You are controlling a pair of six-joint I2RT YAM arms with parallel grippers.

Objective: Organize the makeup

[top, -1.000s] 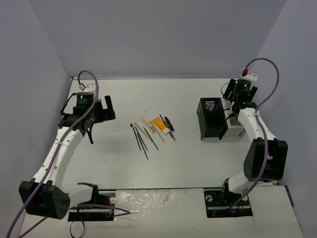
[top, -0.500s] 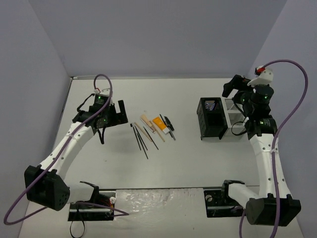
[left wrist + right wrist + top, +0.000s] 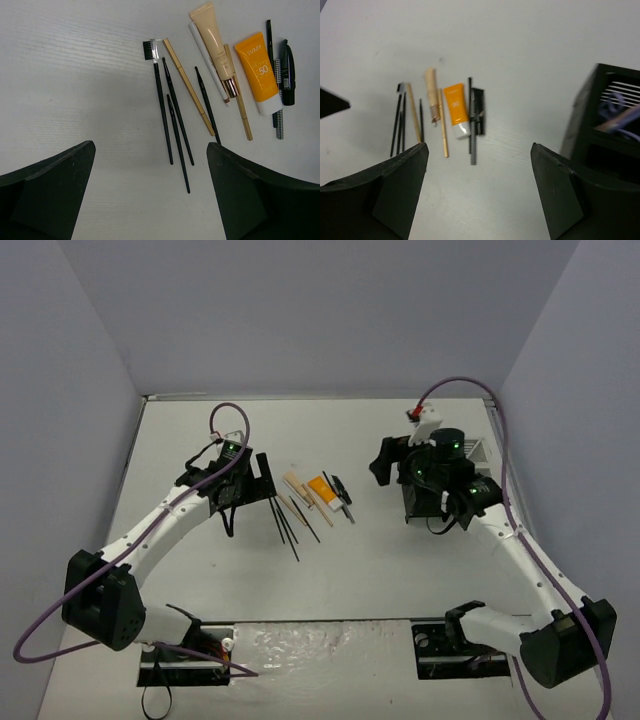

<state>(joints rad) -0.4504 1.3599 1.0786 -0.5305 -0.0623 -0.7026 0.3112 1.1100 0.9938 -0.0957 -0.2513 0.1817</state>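
Black brushes [image 3: 170,115] lay in a tight fan just ahead of the left gripper [image 3: 150,146], their handle ends reaching down into the gap between its spread fingers. Their long axes ran away from the hand, roughly crosswise to the line on which the jaws would close, which I judged a fair set-up for a pinch. Beyond them, further to that hand's right, came the gold pencils [image 3: 187,85], a beige tube [image 3: 212,37], an orange tube [image 3: 257,72] and a mascara [image 3: 286,75], all near parallel on the table [image 3: 400,580]. The right gripper [image 3: 480,146], also wide open and holding nothing, had the whole row ahead and to its left, well apart. The holder [image 3: 580,115] stood close on its right. The left arm looked the nearer one for a first pick.
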